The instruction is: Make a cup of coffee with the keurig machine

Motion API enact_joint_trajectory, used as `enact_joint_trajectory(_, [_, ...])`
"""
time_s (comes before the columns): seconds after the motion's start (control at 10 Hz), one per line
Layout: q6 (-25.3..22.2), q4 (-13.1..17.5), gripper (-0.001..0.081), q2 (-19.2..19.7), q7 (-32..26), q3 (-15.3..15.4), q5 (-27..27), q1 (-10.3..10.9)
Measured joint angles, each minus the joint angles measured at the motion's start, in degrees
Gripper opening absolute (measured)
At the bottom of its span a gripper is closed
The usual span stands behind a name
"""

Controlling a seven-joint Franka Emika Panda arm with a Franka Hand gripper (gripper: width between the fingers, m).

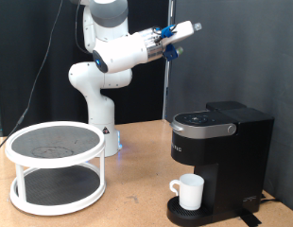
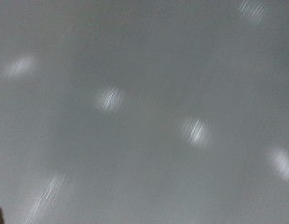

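The black keurig machine (image 1: 222, 142) stands at the exterior view's right with its lid down. The white cup (image 1: 190, 191) sits upright on the round drip tray (image 1: 184, 214) under the spout. My gripper (image 1: 192, 28) is raised high, well above the machine's left end in the exterior view, and points up and to the right. Nothing shows between its fingers at this size. The wrist view shows only a blurred grey surface with pale light streaks (image 2: 109, 98); neither fingers nor any task object appear in it.
A white round two-tier stand (image 1: 57, 165) with dark shelves stands on the wooden table (image 1: 137, 203) at the exterior view's left. The robot's white base (image 1: 99, 123) is behind it. A black curtain hangs at the back.
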Motion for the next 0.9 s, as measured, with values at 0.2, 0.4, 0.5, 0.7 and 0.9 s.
enact_joint_trajectory(0.2, [3.2,3.2,0.0734,0.2,-2.2,1.9,-12.5,-0.3])
enact_joint_trajectory(0.4, [4.6,6.7,0.0734,1.2,-6.7,2.8,-24.6,-0.3])
enact_joint_trajectory(0.5, [5.4,8.2,0.0734,1.2,-8.1,3.5,-28.5,-0.3])
enact_joint_trajectory(0.7, [10.0,7.4,0.0734,1.0,-5.7,4.6,-29.5,-0.7])
enact_joint_trajectory(0.9, [19.8,7.2,0.0734,-0.1,-1.2,9.2,-39.2,-1.5])
